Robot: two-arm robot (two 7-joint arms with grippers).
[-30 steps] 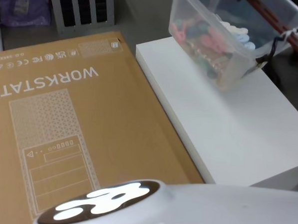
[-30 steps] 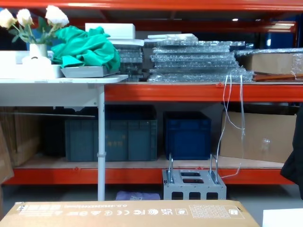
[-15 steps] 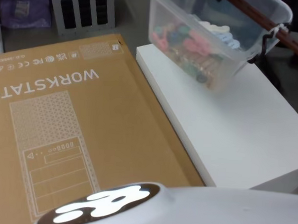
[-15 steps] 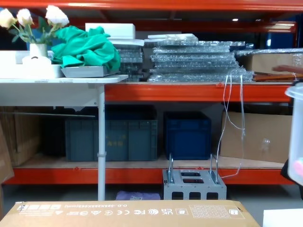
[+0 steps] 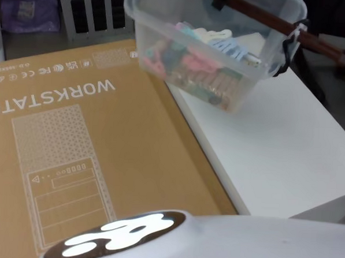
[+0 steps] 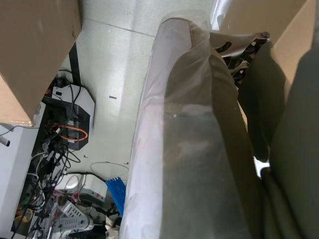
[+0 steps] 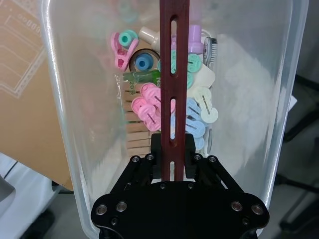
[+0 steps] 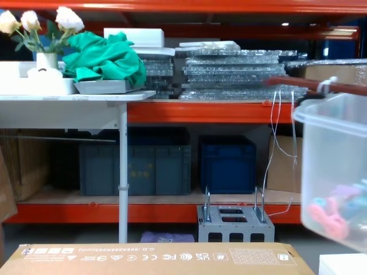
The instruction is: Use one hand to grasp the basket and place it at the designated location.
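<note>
Right wrist view: basket (image 7: pixel 84 104) beneath tool (image 7: pixel 173 150)

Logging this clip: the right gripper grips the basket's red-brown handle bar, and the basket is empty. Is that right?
Not quite: the basket is not empty. The right wrist view shows small pink, green and blue items lying in it. The rest is right: the right gripper grips the red-brown handle bar.

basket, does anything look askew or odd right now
Yes: the basket hangs tilted in the air from its red-brown handle, which the right gripper clamps. The small plastic items lie spread over the middle of the basket's floor.
</note>
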